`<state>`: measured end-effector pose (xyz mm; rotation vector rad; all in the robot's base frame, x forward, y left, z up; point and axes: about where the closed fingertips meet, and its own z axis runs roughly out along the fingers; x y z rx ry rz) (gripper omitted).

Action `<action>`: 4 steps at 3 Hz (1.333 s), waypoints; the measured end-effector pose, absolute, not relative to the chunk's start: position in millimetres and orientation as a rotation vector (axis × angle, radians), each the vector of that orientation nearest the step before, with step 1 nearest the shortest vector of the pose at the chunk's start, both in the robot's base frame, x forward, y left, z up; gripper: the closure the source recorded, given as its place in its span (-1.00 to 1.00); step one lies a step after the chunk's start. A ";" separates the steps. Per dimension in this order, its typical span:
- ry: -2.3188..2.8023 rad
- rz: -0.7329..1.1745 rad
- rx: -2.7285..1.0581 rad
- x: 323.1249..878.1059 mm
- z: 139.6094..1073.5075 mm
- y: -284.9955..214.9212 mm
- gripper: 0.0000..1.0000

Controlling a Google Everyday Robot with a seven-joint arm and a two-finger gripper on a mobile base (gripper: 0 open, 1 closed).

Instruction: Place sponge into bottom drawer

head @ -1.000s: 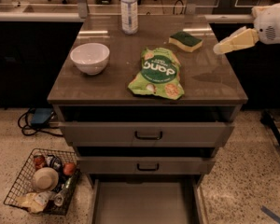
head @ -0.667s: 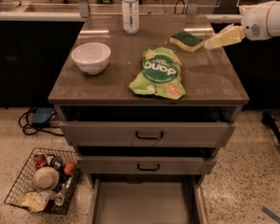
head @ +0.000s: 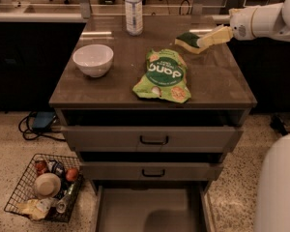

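The sponge point(head: 185, 41), dark green on top with a yellow layer below, lies on the back right of the cabinet top. My gripper point(head: 209, 36) reaches in from the right on a white arm and is at the sponge's right edge, still above it and not touching it. The bottom drawer point(head: 135, 208) is pulled open at the foot of the cabinet, and its flat grey floor holds nothing.
A green snack bag point(head: 163, 75) lies mid-top. A white bowl point(head: 93, 59) sits at the left and a water bottle point(head: 133, 3) at the back. Two upper drawers point(head: 153, 140) stand slightly ajar. A wire basket point(head: 43, 186) is on the floor at the left. A white robot body point(head: 280, 187) is at the lower right.
My gripper has moved left across the cabinet top, from right of the sponge to its right edge. The sponge, bag, bowl and drawers have not moved.
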<state>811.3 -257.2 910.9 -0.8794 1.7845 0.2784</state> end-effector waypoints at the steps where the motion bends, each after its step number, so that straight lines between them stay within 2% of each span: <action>1: 1.787 0.300 -0.858 832.3 895.9 -252.9 -1.00; 4: 1.814 0.358 -0.813 866.2 850.7 -239.0 -1.00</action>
